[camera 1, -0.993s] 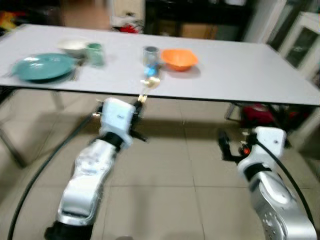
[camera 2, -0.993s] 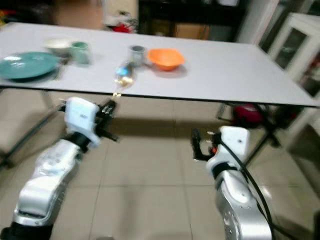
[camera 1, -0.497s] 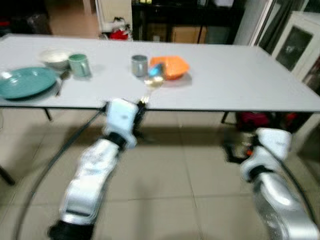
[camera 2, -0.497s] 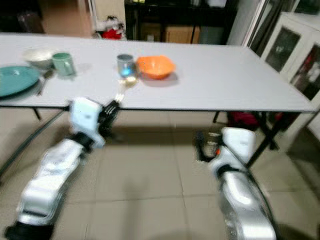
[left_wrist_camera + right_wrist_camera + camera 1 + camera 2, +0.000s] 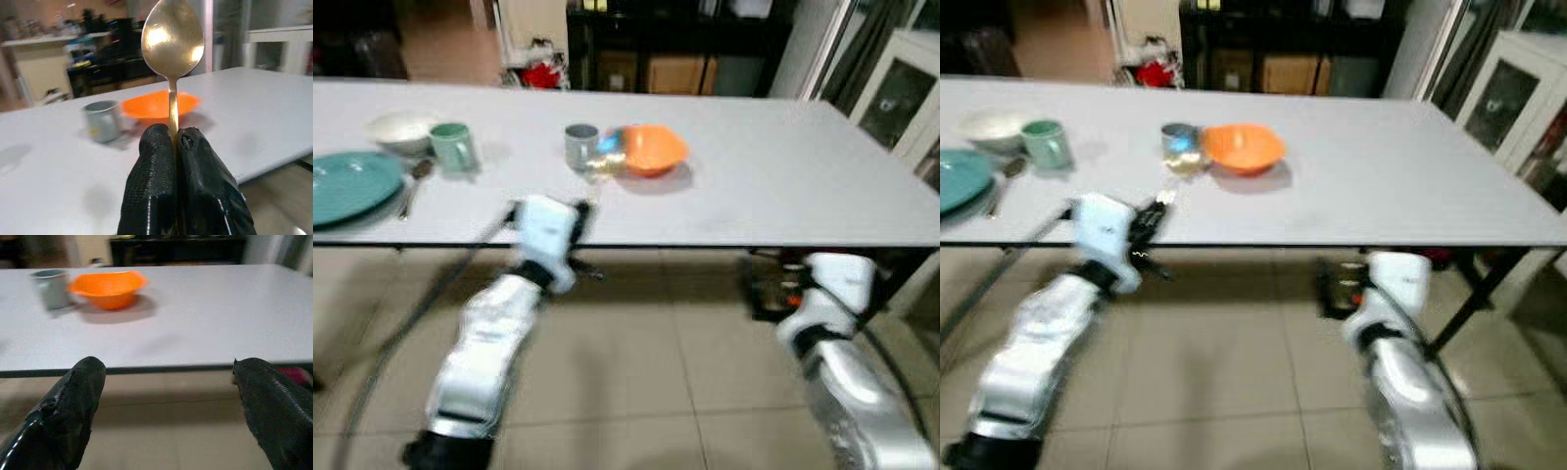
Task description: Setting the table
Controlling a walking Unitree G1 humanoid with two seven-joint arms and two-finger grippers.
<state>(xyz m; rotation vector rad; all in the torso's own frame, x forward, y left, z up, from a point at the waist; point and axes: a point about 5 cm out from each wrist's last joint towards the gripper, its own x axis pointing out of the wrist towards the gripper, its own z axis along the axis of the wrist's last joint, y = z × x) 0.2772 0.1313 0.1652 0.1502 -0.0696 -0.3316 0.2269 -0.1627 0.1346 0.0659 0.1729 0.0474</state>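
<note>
spoon [image 5: 171, 36] clamped in my left hand [image 5: 176, 142]; right hand [image 5: 166, 396] spread empty. i'd lay it flat on the tabletop [image 5: 783, 166] at the orange bowl's [image 5: 651, 149] 9 o'clock.

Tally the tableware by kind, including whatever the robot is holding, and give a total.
Bowls: 2, the white bowl and the orange bowl.
Mugs: 2, the green mug and the grey mug.
Plates: 1, the teal plate.
Spoons: 2, the gold metal spoon in the left gripper and the spoon beside the teal plate.
Total: 7.
</note>
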